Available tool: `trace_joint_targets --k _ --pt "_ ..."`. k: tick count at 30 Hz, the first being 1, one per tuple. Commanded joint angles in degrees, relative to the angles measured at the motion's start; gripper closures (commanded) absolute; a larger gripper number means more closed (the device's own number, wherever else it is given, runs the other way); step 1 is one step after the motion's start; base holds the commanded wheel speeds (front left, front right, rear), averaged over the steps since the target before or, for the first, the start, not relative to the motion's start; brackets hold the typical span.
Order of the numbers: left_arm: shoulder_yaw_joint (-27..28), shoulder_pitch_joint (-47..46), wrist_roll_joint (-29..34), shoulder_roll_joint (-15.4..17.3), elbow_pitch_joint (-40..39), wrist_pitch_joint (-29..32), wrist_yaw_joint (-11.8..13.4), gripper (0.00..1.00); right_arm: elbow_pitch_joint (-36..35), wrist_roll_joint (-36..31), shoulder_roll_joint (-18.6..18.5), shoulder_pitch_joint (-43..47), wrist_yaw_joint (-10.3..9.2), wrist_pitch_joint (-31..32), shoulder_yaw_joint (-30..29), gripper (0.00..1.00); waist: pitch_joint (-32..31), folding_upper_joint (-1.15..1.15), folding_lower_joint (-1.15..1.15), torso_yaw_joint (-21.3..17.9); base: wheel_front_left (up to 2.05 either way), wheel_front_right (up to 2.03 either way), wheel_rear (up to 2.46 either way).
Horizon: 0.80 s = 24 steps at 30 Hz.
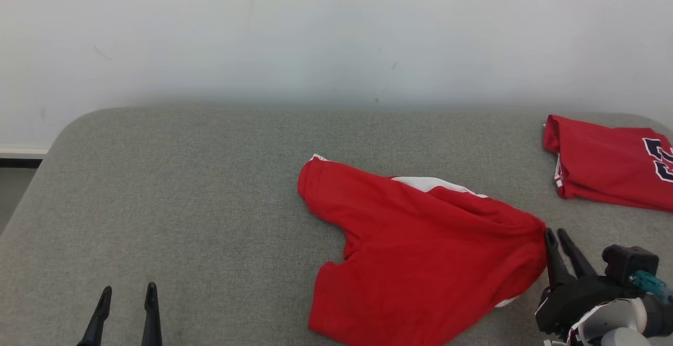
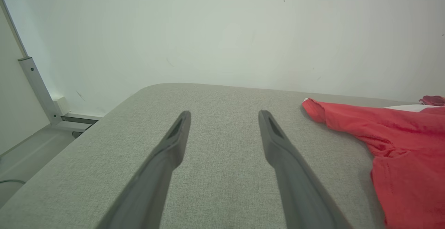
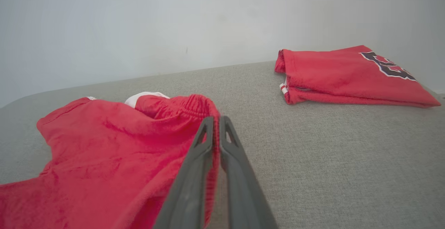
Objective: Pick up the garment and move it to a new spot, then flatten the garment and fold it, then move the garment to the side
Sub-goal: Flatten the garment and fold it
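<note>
The garment (image 1: 420, 241) is a pair of red shorts with white trim, lying crumpled on the grey padded table (image 1: 184, 188), right of centre. My right gripper (image 1: 556, 233) sits at its right edge, shut on the elastic waistband. The right wrist view shows red fabric (image 3: 104, 142) pinched between the closed fingers of that gripper (image 3: 217, 119). My left gripper (image 1: 129, 288) hovers open near the table's front left, well apart from the cloth. In the left wrist view, the gripper (image 2: 224, 114) has nothing between its spread fingers, and the garment (image 2: 399, 142) lies off to the right.
A second red garment (image 1: 610, 164), folded and bearing a dark numeral, lies at the table's far right (image 3: 347, 76). A pale wall runs behind the table. The table's rounded left corner drops to the floor (image 2: 31, 149) beside a metal frame.
</note>
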Motion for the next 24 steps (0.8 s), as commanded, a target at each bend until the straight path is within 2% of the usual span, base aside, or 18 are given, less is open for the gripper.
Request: trace_joint_targets --k 1,6,13,20,24 --pt "0.3 -0.6 0.3 -0.2 0.2 -0.2 -0.3 0.00 -0.6 -1.3 0.3 -0.6 -0.13 -1.8 -1.4 0.00 -0.3 -0.01 0.00 -0.2 0.00 0.00 0.00" --pt "0.8 0.1 0.5 -0.3 0.3 -0.2 -0.4 0.00 -3.3 -3.7 0.6 -0.7 -0.13 -5.4 -3.0 0.00 -0.6 -0.01 0.00 -0.8 0.00 0.00 0.00" --pt "-0.7 0.1 1.0 -1.0 0.9 -0.2 -0.9 0.00 -10.4 -4.5 2.7 1.5 -0.13 -9.9 -1.1 0.00 -0.4 -0.01 0.00 -2.6 0.00 0.00 0.00" --pt "-6.5 -2.1 0.4 -1.8 4.3 -0.2 -1.3 0.00 -15.1 -4.2 4.9 5.6 -0.13 -10.7 2.0 0.00 0.6 -0.01 0.00 -5.1 0.00 0.00 0.00" --pt "-13.1 -3.6 -1.3 -1.8 8.3 0.6 -1.3 0.00 -15.6 -4.0 5.5 6.6 -0.13 -10.2 3.1 0.00 1.3 -0.01 0.00 -7.0 0.00 0.00 0.00"
